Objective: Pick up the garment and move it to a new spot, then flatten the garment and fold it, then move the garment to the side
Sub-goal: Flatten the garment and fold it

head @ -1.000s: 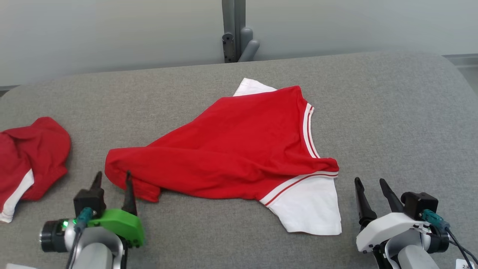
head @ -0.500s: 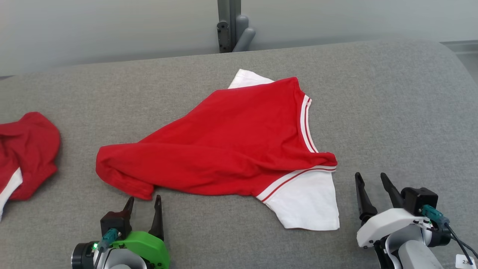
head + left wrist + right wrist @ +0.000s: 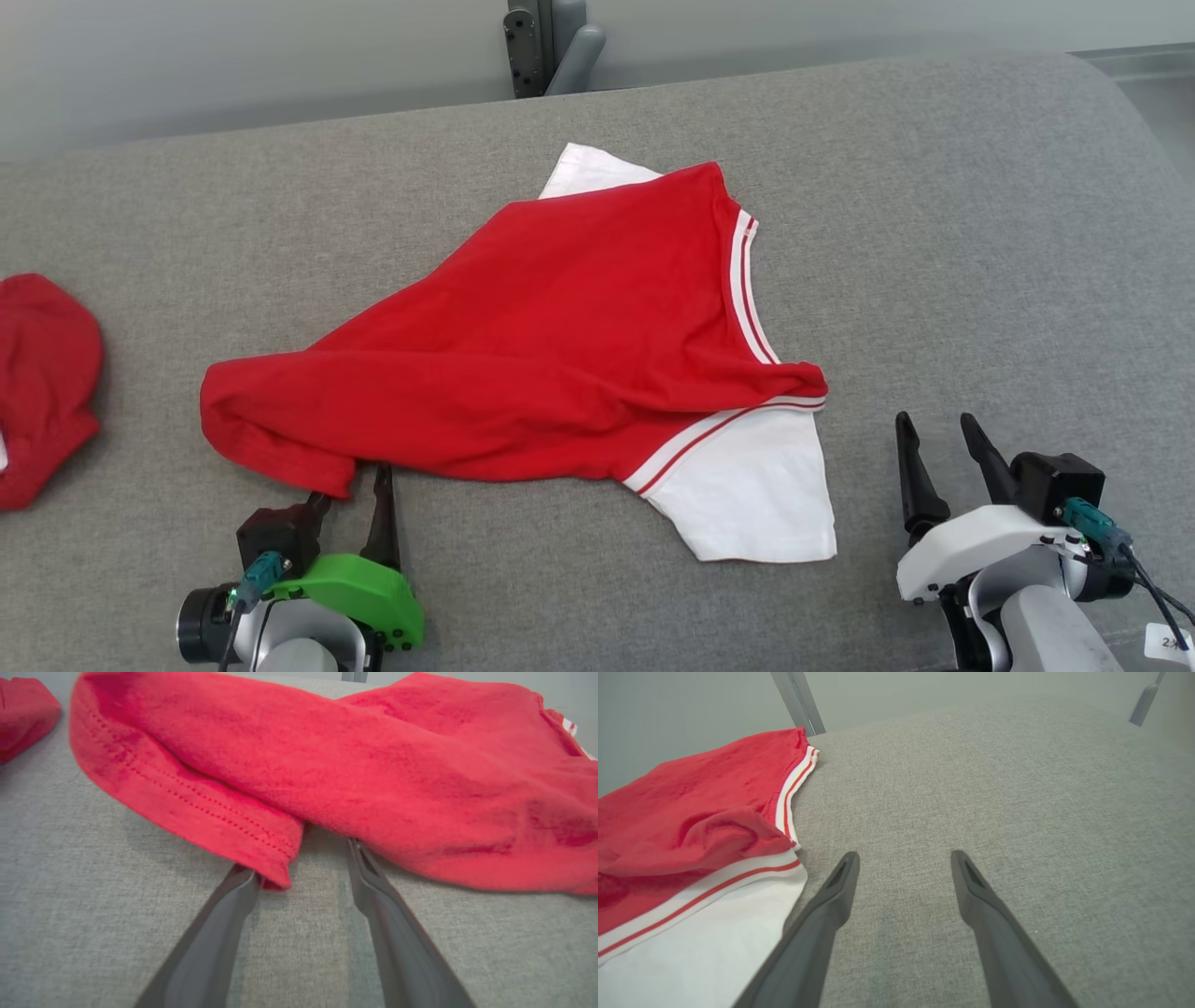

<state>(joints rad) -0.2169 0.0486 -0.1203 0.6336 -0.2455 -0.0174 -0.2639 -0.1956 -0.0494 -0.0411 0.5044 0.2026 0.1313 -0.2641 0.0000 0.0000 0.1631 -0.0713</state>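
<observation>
Shirt (image 3: 560, 345) lay rumpled and part-doubled on the grey table (image 3: 980, 233), one white sleeve at its near right, a second red garment (image 3: 42, 373) well off to its left. Left gripper (image 3: 353, 490) sat at the shirt's near-left hem corner, jaws wide and nothing clamped. In the left wrist view the hem corner draped over one fingertip and the other tip was tucked just under the shirt's edge. Right gripper (image 3: 936, 425) was near the shirt's white sleeve, to its right, not touching, jaws fully apart and empty. Judged step: flattening the shirt, grasp not yet made. Next move probably calls for the left jaws to close on that corner, catching enough cloth to hold, and for the right gripper to stay open on the sleeve side during any lift.
</observation>
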